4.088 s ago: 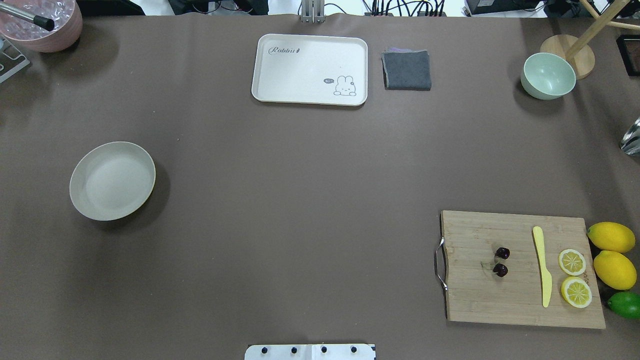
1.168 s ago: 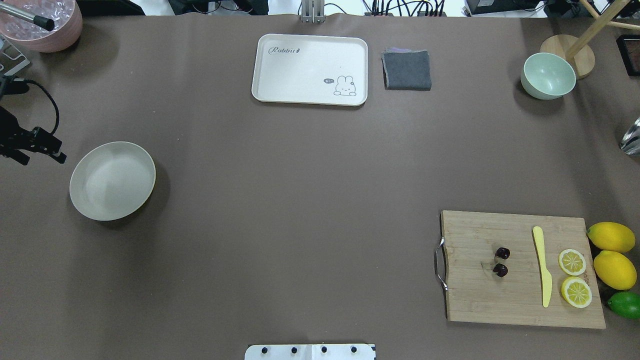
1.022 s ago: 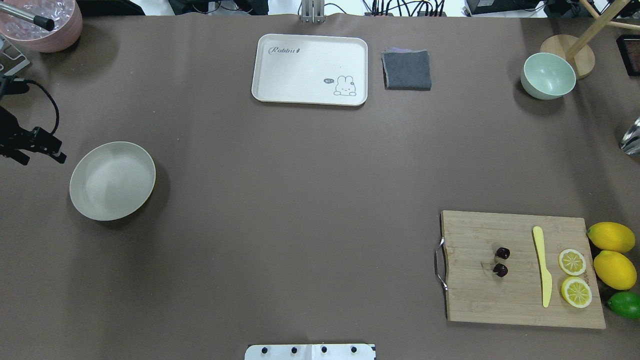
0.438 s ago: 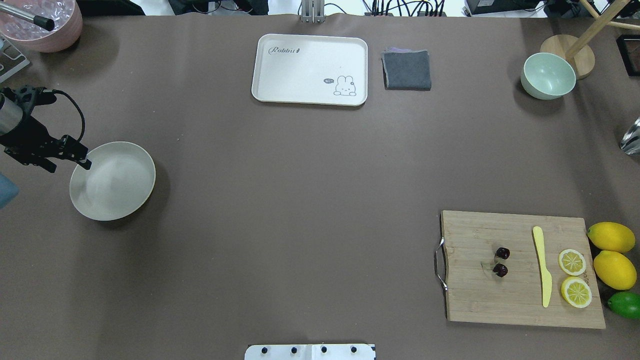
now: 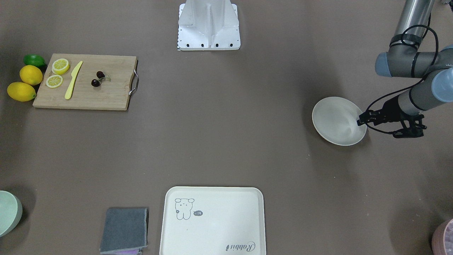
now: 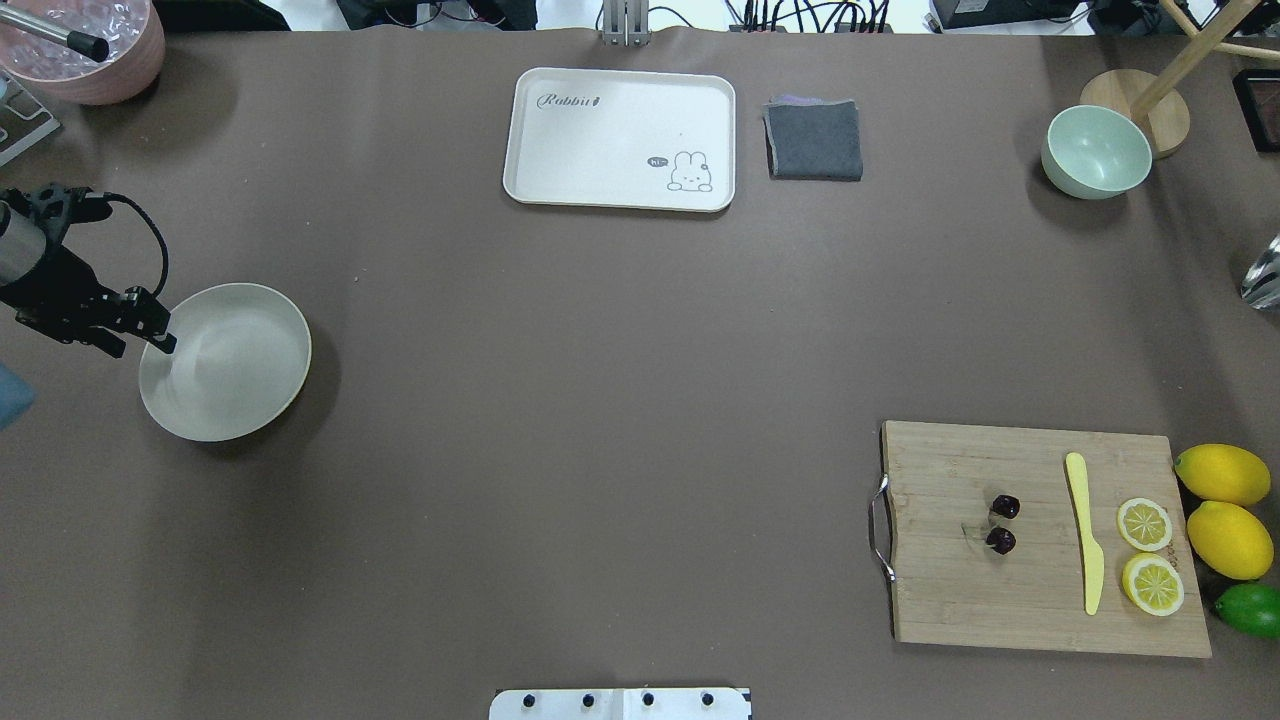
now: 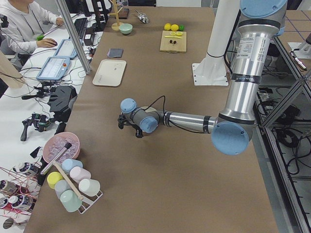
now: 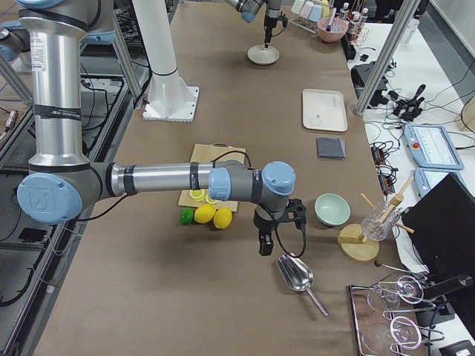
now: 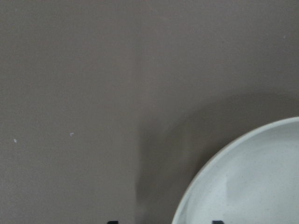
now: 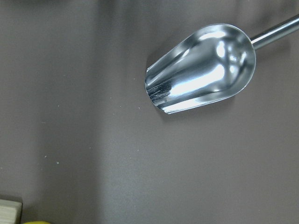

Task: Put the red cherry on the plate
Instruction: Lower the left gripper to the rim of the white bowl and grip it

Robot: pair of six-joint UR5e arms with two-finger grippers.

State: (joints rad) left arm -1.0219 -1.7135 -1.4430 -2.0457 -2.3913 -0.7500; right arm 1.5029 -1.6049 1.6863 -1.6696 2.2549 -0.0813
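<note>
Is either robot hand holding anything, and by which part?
Nothing seems held. The left gripper has open fingers straddling the plate rim; the right gripper looks empty; the red cherries lie on the board.

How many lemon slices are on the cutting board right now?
2. Both lie on the cutting board, between the yellow knife and the whole lemons: one slice farther from the robot, one nearer. None seems hidden.

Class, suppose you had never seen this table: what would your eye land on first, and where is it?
The left gripper hangs open at the rim of the empty plate, on the table's left side in the overhead view. Far across, at the right, the red cherries lie on a wooden cutting board beside a yellow knife and lemon slices, with whole lemons just past the board's right edge.
</note>
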